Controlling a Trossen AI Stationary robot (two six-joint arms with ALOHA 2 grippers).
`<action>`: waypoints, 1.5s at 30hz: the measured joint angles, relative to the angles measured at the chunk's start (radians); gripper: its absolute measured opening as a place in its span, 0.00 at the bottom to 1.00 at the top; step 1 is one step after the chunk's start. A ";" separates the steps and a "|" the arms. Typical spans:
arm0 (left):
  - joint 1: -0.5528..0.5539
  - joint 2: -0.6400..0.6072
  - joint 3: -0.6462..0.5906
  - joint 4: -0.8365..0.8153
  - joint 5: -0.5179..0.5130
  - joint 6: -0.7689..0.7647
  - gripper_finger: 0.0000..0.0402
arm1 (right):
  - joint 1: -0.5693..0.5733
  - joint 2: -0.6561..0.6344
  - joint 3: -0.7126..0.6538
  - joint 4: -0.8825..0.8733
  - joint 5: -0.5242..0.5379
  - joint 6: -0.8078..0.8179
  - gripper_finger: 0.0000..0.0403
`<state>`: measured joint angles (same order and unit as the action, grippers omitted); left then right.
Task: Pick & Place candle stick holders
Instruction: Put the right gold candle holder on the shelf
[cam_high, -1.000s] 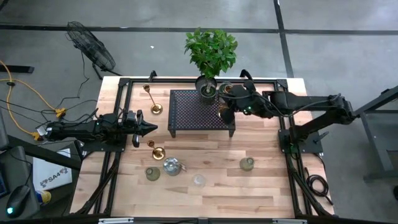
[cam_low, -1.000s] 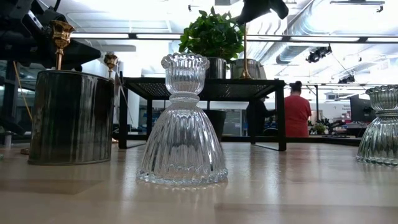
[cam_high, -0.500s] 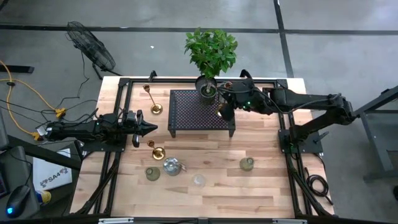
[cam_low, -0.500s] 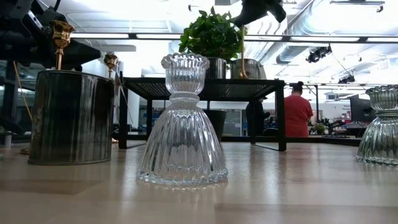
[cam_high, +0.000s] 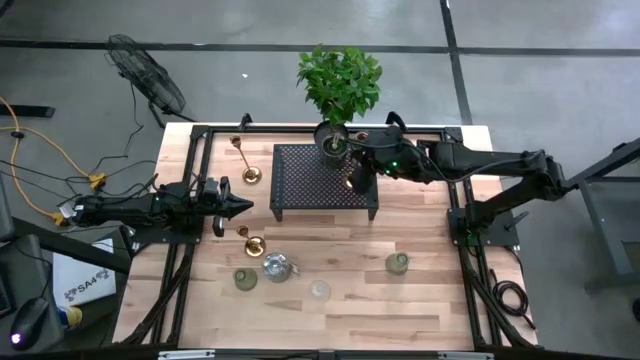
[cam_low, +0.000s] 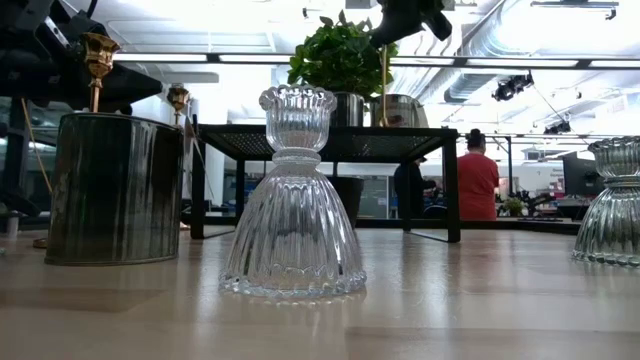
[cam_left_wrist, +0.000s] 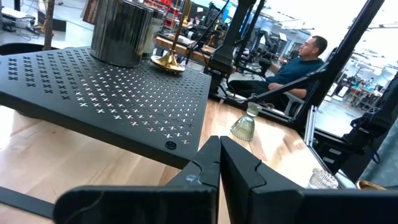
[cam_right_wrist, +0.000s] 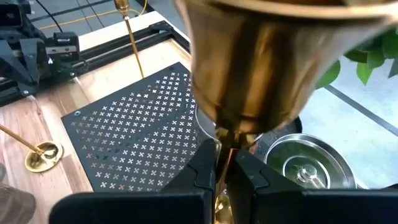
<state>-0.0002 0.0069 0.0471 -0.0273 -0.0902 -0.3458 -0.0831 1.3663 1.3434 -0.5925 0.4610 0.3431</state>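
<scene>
A slim brass candle stick holder (cam_right_wrist: 267, 62) stands upright over the right end of the black perforated stand (cam_high: 315, 185), with my right gripper (cam_high: 353, 178) shut on it. Its round base (cam_left_wrist: 168, 62) is at the stand's top, beside a silver pot (cam_left_wrist: 121, 34). Whether the base rests there I cannot tell. My left gripper (cam_high: 243, 207) waits shut at the table's left and holds nothing. On the wood stand two more brass sticks (cam_high: 246, 165) (cam_high: 250, 241), a greenish holder (cam_high: 245, 279), a silver one (cam_high: 276, 267), a clear glass one (cam_high: 319, 290) and another greenish one (cam_high: 397, 263). My right gripper pinches the brass stick's thin stem (cam_right_wrist: 222, 142) between its two fingers, just under the flared cup at the top. The fingers come from the table's right, slanting downward, and lie across the stem. The stick hangs upright below them, its stem (cam_low: 383, 85) reaching down to the stand.
A leafy potted plant (cam_high: 340, 85) stands at the stand's far edge, close to my right gripper. A black frame (cam_high: 200, 135) rims the table. A person in red (cam_low: 478, 185) is in the room beyond.
My right gripper, still shut on the brass stick, has edged a little toward the table's left over the stand. The stick has stayed upright.
</scene>
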 joint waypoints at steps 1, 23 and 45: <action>0.000 0.000 0.000 0.000 0.000 0.000 0.00 | -0.003 0.000 0.000 0.003 0.000 0.000 0.02; 0.000 0.000 0.000 0.000 0.000 0.000 0.00 | -0.023 0.029 0.000 0.043 -0.023 -0.027 0.02; 0.000 0.000 0.000 0.000 0.000 0.000 0.00 | -0.023 0.029 0.000 0.045 -0.025 -0.034 0.09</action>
<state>-0.0002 0.0071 0.0473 -0.0273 -0.0902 -0.3458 -0.1062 1.3952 1.3434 -0.5477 0.4358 0.3088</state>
